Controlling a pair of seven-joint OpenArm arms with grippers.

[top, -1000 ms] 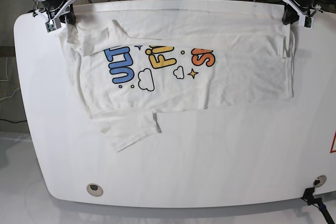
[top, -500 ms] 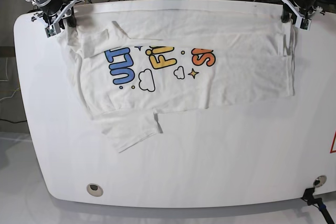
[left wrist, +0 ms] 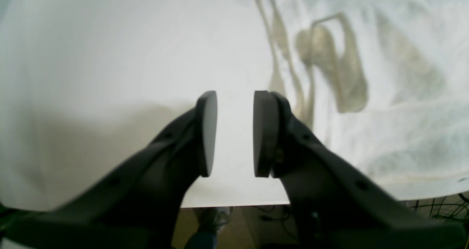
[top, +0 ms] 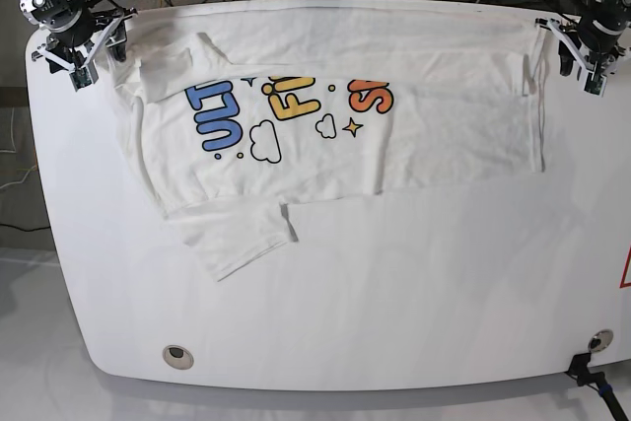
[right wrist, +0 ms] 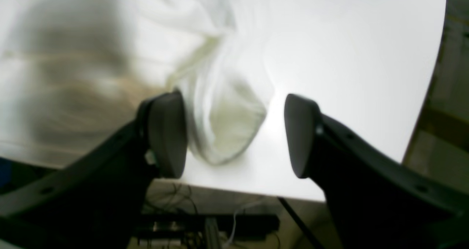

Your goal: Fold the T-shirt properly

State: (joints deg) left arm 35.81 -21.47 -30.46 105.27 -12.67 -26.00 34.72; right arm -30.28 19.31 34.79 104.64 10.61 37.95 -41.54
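Note:
The white T-shirt (top: 444, 115) lies flat on the white table (top: 394, 293), its blue, yellow and orange letters facing up, one sleeve (top: 237, 239) sticking out toward the front left. My left gripper (top: 582, 51) is open and empty just off the shirt's back right corner. In the left wrist view, the left gripper (left wrist: 234, 106) has bare table between its pads and the shirt's hem (left wrist: 384, 113) to its right. My right gripper (top: 77, 46) is open at the back left corner. In the right wrist view, the right gripper (right wrist: 234, 109) is spread wide above a bunched fold of the shirt (right wrist: 223, 95).
The table's back edge runs right behind both grippers, with cables on the floor beyond it. A round grommet (top: 177, 354) sits near the front left edge. A black clamp (top: 587, 370) sits at the front right corner.
Both grippers have moved outward from the shirt's back corners toward the table's sides. The shirt has slid a little to the left and back.

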